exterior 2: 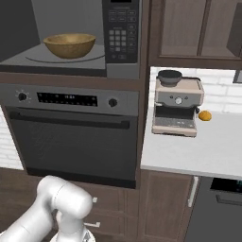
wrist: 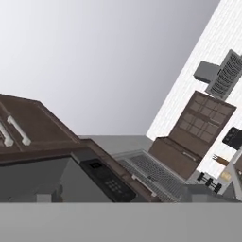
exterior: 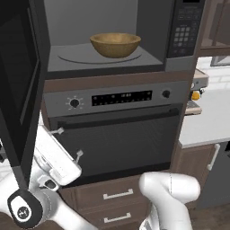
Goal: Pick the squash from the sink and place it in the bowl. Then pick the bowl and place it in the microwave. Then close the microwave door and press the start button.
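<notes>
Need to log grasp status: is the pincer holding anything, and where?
Holding nothing. The wide light-brown wooden bowl sits free on the microwave turntable.

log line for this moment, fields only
bowl: on turntable in microwave | microwave door: open | gripper: low, left of oven

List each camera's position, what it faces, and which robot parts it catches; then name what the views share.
Left base view: behind the arm on its left, facing the open microwave with the bowl inside, above the oven; white arm links rise at the bottom.
Right base view: behind on the right, facing the same wall plus a coffee machine; white arm at lower left.
Hand view: tilted, looking at ceiling and cabinets.
Shared: both base views show bowl, microwave and oven.
</notes>
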Robot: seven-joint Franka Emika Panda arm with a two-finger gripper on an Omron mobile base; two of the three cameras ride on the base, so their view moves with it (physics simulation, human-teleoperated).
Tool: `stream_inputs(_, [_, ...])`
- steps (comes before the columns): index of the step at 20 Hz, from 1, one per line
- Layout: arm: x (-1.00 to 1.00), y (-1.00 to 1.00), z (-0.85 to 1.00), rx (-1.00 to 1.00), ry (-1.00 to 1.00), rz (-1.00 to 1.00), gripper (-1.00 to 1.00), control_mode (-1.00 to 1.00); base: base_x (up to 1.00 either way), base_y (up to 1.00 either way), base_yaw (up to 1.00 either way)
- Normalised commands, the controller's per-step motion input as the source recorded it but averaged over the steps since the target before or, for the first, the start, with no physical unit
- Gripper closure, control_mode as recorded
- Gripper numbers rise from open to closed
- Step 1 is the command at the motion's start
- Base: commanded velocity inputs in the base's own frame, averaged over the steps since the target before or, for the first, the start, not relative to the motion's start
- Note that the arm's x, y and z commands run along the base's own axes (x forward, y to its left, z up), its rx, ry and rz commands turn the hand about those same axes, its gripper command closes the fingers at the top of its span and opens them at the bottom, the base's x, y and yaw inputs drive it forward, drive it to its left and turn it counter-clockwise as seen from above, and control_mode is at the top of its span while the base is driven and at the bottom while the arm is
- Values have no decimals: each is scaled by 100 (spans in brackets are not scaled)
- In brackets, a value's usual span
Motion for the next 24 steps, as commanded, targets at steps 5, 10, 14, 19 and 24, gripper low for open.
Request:
stream_inputs(5, [-25,24,-38,0,-1,-10,-100,-100,0,0,0])
stream_inputs(10, [-2,62,-13,0,0,-7,-100,-100,0,0,0])
stream_inputs(14, [0,81,20,0,-4,-6,-100,-100,0,0,0])
stream_inputs(19, [-1,37,68,0,-8,-8,-100,-100,0,0,0])
stream_inputs(24, [-16,-11,72,1,-11,-7,-100,-100,0,0,0])
